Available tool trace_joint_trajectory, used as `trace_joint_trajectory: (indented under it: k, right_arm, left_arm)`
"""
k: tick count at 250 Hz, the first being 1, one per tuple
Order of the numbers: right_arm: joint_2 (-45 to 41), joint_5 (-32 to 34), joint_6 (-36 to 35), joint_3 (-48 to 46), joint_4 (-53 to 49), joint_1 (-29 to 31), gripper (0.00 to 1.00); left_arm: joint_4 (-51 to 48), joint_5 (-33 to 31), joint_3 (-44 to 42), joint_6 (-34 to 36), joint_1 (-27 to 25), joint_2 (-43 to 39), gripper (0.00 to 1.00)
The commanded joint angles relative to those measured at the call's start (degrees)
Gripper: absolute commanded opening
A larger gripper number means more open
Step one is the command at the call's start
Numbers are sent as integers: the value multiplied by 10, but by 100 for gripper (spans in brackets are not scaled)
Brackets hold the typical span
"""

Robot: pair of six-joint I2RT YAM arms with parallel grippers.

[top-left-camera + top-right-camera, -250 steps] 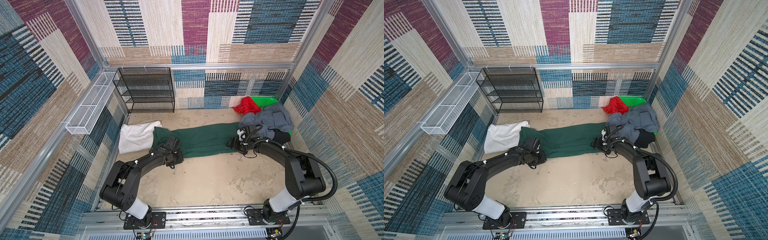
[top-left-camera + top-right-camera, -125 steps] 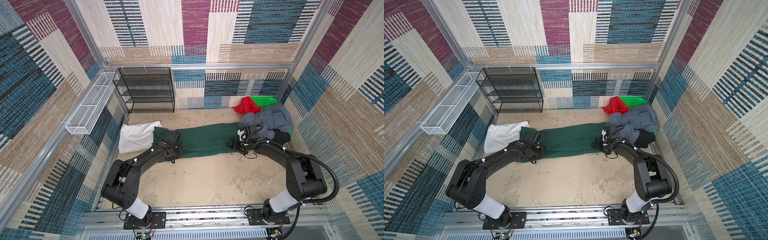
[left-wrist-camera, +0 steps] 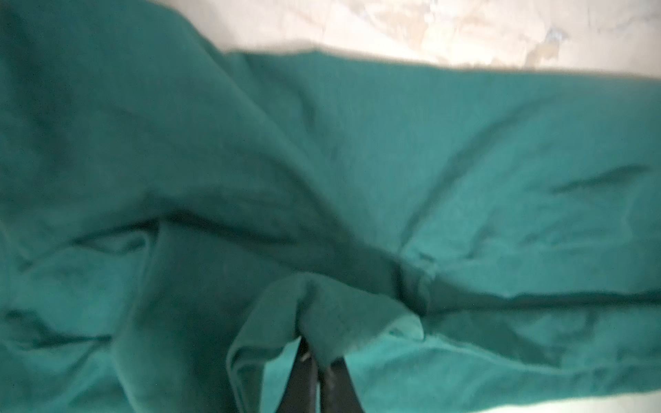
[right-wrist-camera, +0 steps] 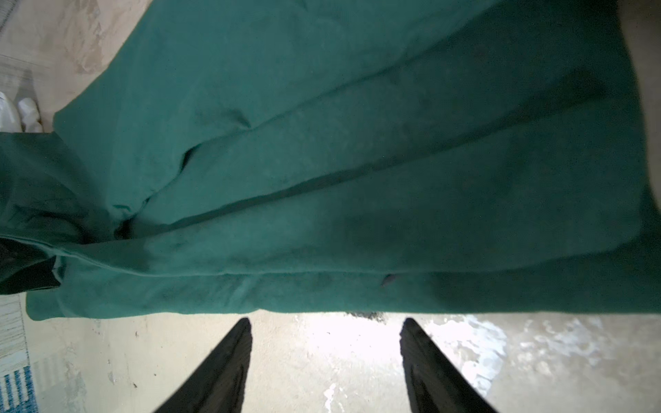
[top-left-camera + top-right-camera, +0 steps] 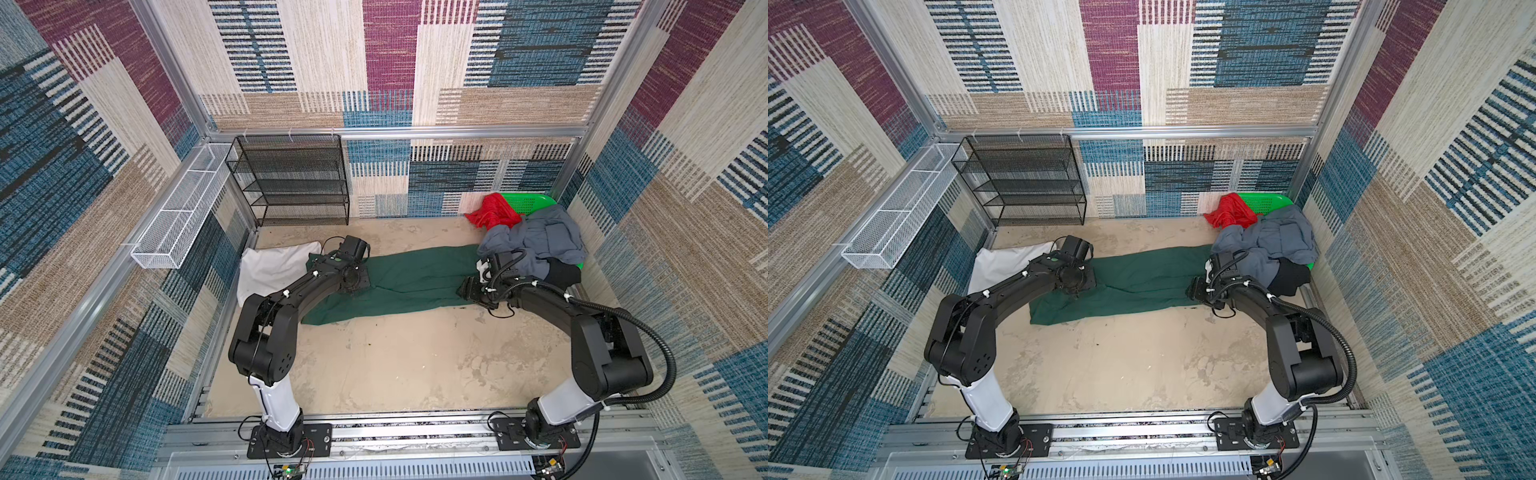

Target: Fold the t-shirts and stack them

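A dark green t-shirt (image 5: 409,276) (image 5: 1136,282) lies as a long band across the back of the table. My left gripper (image 5: 352,286) (image 3: 318,352) sits on its left part, shut on a raised fold of the green cloth. At the shirt's right end my right gripper (image 5: 464,287) (image 4: 325,321) stands open, its fingertips (image 4: 241,327) over bare table just short of the hem. A white t-shirt (image 5: 270,270) lies flat at the far left. Grey-blue (image 5: 540,237), red (image 5: 492,214) and black (image 5: 563,272) t-shirts are heaped at the back right.
A bright green plastic basket (image 5: 528,203) lies under the heap in the back right corner. A black wire shelf (image 5: 291,178) stands at the back left. A white wire basket (image 5: 178,216) hangs on the left wall. Patterned walls enclose the table.
My left gripper has slid toward the back along the green t-shirt and shut on a fold of it. The right gripper has stayed almost still at the shirt's right end.
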Motion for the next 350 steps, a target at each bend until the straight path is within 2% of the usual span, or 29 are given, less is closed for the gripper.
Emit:
trace_joint_trajectory:
  k: [1, 65, 157, 178, 245, 264, 289, 298, 316, 350]
  right_arm:
    - [7, 22, -14, 7, 1, 10, 67]
    - [68, 27, -25, 62, -9, 60, 67]
    - [171, 45, -44, 181, -44, 147, 63]
    - [189, 64, -49, 205, -61, 165, 52]
    - [193, 100, -55, 233, -91, 210, 51]
    - [192, 89, -56, 237, -94, 217, 41]
    - [204, 84, -55, 244, -92, 222, 39]
    - [213, 86, -55, 247, -92, 222, 35]
    - [229, 111, -53, 255, -97, 222, 30]
    - [245, 158, -48, 272, -106, 221, 29]
  left_arm:
    - [-18, -12, 36, 42, 6, 25, 0]
    - [-35, 11, 81, 52, 8, 73, 0]
    - [-26, 34, 91, 46, 21, 83, 0]
    - [-29, 39, 99, 45, 25, 88, 0]
    - [-39, 57, 117, 44, 33, 100, 0]
    - [-38, 59, 116, 42, 35, 99, 0]
    - [-36, 63, 114, 40, 36, 98, 0]
    - [-35, 66, 112, 39, 37, 98, 0]
    - [-31, 69, 109, 37, 37, 98, 0]
    - [-28, 73, 104, 38, 38, 96, 0]
